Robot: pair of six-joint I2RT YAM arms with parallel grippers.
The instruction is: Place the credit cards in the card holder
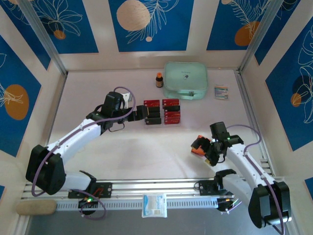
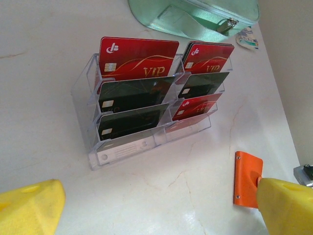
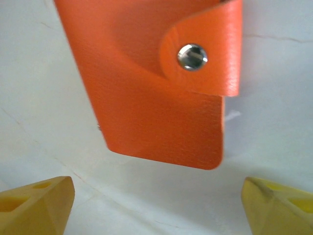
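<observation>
My left arm (image 1: 73, 134) stretches forward, left gripper (image 2: 159, 210) gaping wide; my right arm (image 1: 244, 164) folds inward, right gripper (image 3: 156, 205) with its 2 fingers (image 3: 34, 205) apart.

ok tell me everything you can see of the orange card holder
The card holder is a small, squarish orange wallet with a grained, leather-like skin and rounded corners. It is closed: a rounded flap wraps over one edge, fastened by a silvery snap button. It lies askew on the pale table, just ahead of the right gripper, whose yellow fingers stand apart, clear of it.
</observation>
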